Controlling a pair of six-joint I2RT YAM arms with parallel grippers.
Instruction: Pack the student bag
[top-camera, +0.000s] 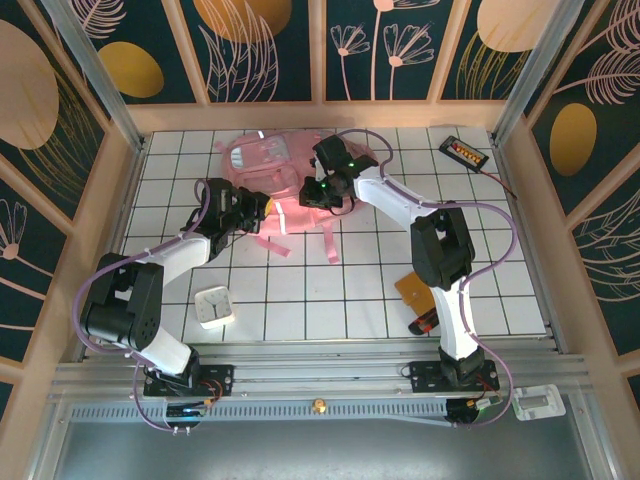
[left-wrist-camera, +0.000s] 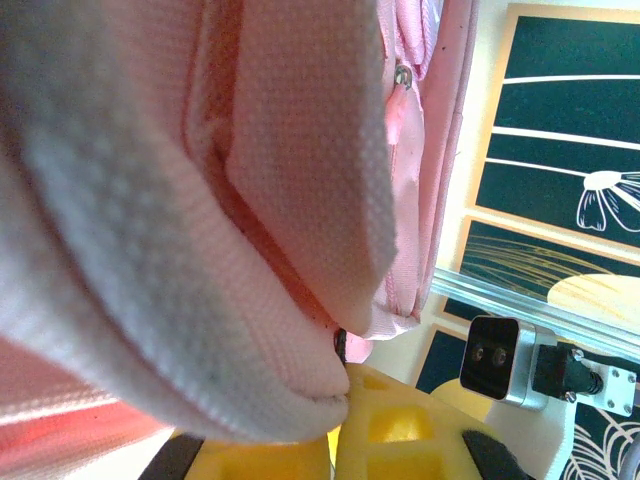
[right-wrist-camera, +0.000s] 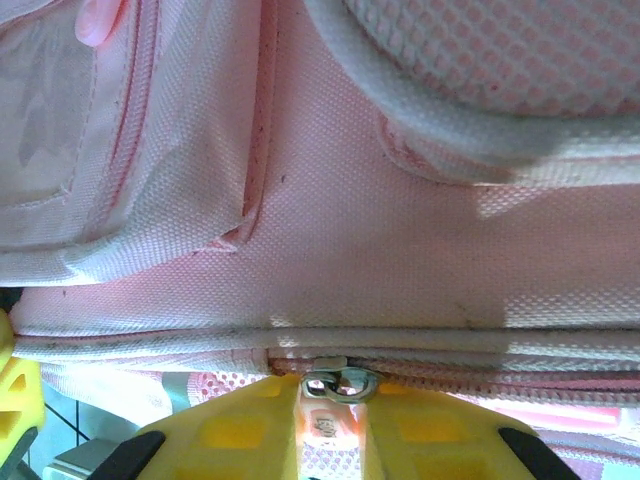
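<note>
White-tiled table (top-camera: 350, 300), enclosed by flower-patterned panels. Nearest the arm bases stand a small white clock (top-camera: 214, 306) to the left and a brown card (top-camera: 415, 290) to the right, both well apart from the work. Mid-table, the left gripper (left-wrist-camera: 335, 400) is clenched on a fold of woven pink fabric, which droops over its yellow fingers. The right gripper (right-wrist-camera: 335, 405) is part open around the metal zip pull (right-wrist-camera: 338, 382), at the zip line below a padded mesh panel. The bag (top-camera: 262, 158) lies flat at the far middle of the table, between and beyond the two grippers, with its straps (top-camera: 280, 245) trailing toward the arms. A black box (top-camera: 464, 152) with a lead sits in the far right corner, clear of the bag. Assessment: the bag is soft and limp throughout and will sag or bunch rather than hold any shape. It looks light for its size and is not fragile. The weave should grip well, whereas the glossy front panels are likely slippery and a poor place to pinch. The zip pull is small and could slip from the fingers under a side load. The best holds are judged to be the thick bound seam beside the zip, to brace against the pull, or the padded edge. Whether the zip is open cannot be told.
</note>
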